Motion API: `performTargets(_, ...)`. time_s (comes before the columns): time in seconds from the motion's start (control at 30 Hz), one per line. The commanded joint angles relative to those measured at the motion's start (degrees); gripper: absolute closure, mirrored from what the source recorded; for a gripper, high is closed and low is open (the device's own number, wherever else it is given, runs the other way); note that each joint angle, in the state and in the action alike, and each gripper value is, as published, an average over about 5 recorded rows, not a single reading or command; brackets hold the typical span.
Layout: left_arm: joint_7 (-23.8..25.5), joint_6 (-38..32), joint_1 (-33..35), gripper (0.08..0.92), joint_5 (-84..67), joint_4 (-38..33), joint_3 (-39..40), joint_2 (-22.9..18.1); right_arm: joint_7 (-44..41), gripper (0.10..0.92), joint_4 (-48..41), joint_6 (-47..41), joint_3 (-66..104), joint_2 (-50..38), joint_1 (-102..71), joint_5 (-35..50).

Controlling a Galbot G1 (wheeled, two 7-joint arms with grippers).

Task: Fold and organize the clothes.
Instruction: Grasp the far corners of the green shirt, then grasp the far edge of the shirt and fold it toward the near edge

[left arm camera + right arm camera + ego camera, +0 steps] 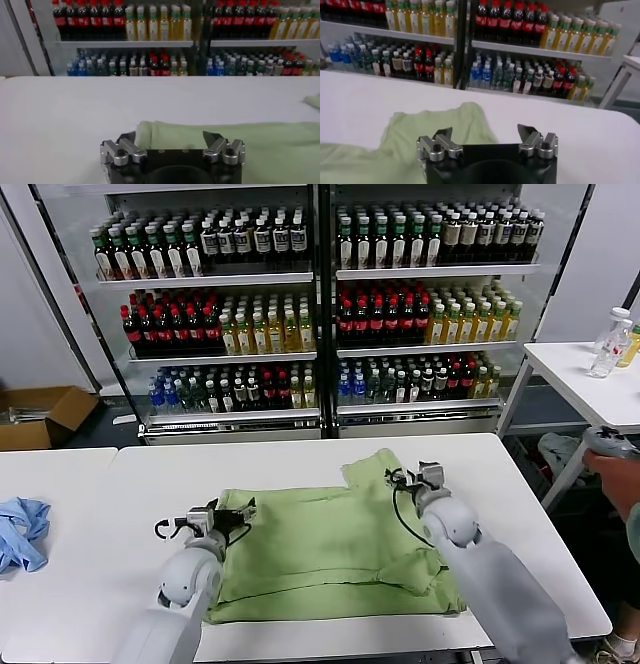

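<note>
Lying partly folded on the white table, the pale green shirt sits between both arms. The left gripper hovers with its jaws spread wide over the shirt's left edge, holding nothing. The right gripper hangs over the upper right corner, jaws also wide and empty. A blue cloth lies far left.

Bright, even light; soft wrist views.
</note>
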Motion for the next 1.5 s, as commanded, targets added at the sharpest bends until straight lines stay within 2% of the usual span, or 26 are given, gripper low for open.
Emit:
performTargets(0.03,-0.9,0.6,-5.9,0.177,-0.3,7.9,2.1,0.5,-2.2,0.203,-13.1,-0.2,-1.9,4.4,6.9,0.7)
performTargets(0.13,-0.1,-0.1,-4.9,0.183,-0.2,8.0,2.5,0.7,-1.9,0.232,-15.2,0.3,-1.4,5.6,6.9,3.0)
performTargets(0.23,1.2,-0.3,-3.5,0.234,-0.9,7.5,2.5,0.9,-1.4,0.31,-16.4,0.4,-1.2,6.3,6.6,4.8)
performTargets(0.57,2.8,-1.5,0.5,0.511,-6.0,5.2,1.0,1.6,-2.8,0.596,-13.7,1.1,-3.5,4.8,5.0,6.2)
performTargets(0.77,4.9,-8.6,2.2,0.676,-6.5,5.5,0.5,2.1,-4.5,0.769,-9.8,7.0,-3.9,3.4,3.0,3.3)
performTargets(0.93,5.7,-10.1,2.6,0.823,-9.0,2.3,-0.7,2.3,-4.1,0.899,-3.3,10.8,-2.8,2.0,0.8,1.9)
performTargets(1.0,5.7,-10.5,3.0,0.875,-10.2,0.1,-1.2,2.6,-3.6,0.918,-0.1,11.3,-2.0,1.2,-0.3,1.6)
performTargets(1.1,6.0,-11.0,4.1,0.91,-11.1,-3.1,-1.8,3.2,-2.9,0.919,4.6,11.0,-0.8,-0.2,-2.2,1.5)
performTargets(1.5,5.3,-10.5,11.8,0.912,-12.8,-14.8,-5.5,5.7,-2.0,0.919,19.3,10.1,7.1,-5.1,-12.7,1.5)
